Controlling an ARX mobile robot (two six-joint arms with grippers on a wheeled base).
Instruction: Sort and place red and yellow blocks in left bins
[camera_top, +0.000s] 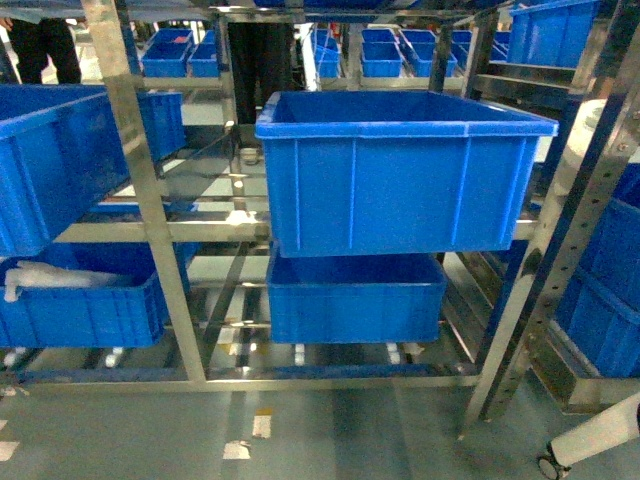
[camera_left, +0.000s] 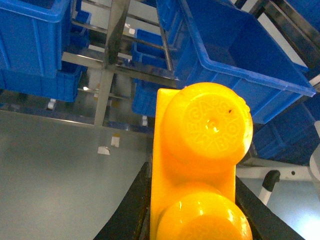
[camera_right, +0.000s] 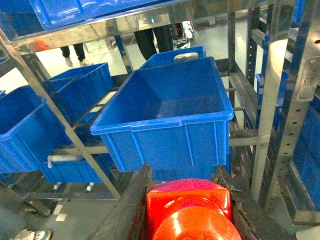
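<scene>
Two grips in our log: left gripper (camera_left: 192, 220) on yellow block (camera_left: 200, 165), right gripper (camera_right: 187, 205) on red block (camera_right: 189, 210), blue bin (camera_right: 165, 120) ahead.

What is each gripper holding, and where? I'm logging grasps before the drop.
Left gripper holds the yellow block by its long sides. Right gripper holds the red block by its sides.

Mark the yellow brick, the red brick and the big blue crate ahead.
Yellow two-stud plastic brick (camera_left: 212, 125), left wrist view, upper stud top.
Red plastic brick (camera_right: 187, 197), right wrist view, body top.
Large blue plastic crate (camera_top: 400, 195), head view, front wall.
</scene>
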